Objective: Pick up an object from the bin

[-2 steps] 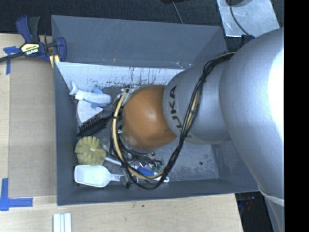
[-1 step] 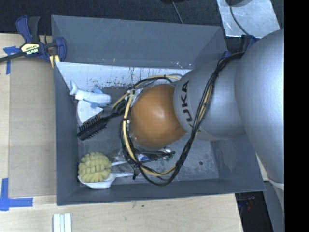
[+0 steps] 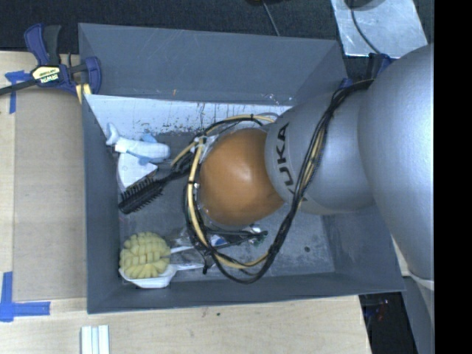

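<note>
A black brush (image 3: pixel 151 190) lies slanted in the left half of the bin, its handle running up to the right under the arm's cover. Behind it, by the back left wall, rests a white and pale blue tube-like thing (image 3: pixel 141 150) on a white packet (image 3: pixel 133 171). In the front left corner sits a pale yellow knobbly scrubber (image 3: pixel 145 254) in a white holder, and its clear handle (image 3: pixel 186 254) points right.
The arm reaches in from the right; its orange dome and looped cables cover the middle of the bin and hide whatever lies below. Bare bin floor shows at the front right, under the arm's grey body.
</note>
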Controlling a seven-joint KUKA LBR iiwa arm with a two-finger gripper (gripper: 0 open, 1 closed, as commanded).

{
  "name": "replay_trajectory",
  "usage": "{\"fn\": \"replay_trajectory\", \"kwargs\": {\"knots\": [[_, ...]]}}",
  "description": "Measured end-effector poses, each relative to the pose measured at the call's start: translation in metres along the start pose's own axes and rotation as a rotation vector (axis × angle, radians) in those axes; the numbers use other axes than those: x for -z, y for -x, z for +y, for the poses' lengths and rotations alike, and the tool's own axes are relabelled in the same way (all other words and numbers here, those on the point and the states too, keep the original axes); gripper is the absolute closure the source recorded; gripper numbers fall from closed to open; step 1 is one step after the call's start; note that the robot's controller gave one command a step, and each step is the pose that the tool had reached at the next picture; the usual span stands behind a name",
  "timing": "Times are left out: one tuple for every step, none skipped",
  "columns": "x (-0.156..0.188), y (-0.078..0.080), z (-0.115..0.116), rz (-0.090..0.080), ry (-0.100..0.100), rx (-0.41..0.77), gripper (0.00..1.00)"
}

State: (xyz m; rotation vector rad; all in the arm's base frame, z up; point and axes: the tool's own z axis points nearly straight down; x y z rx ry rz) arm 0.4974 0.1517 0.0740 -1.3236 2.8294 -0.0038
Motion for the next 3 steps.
{"fn": "replay_trajectory", "kwargs": {"knots": [[0.022, -0.001, 0.001, 0.003, 0.002, -0.001, 1.0], [0.038, 0.0, 0.0, 0.0, 0.001, -0.003, 1.0], [0.083, -0.001, 0.001, 0.004, 0.005, -0.004, 1.0]]}}
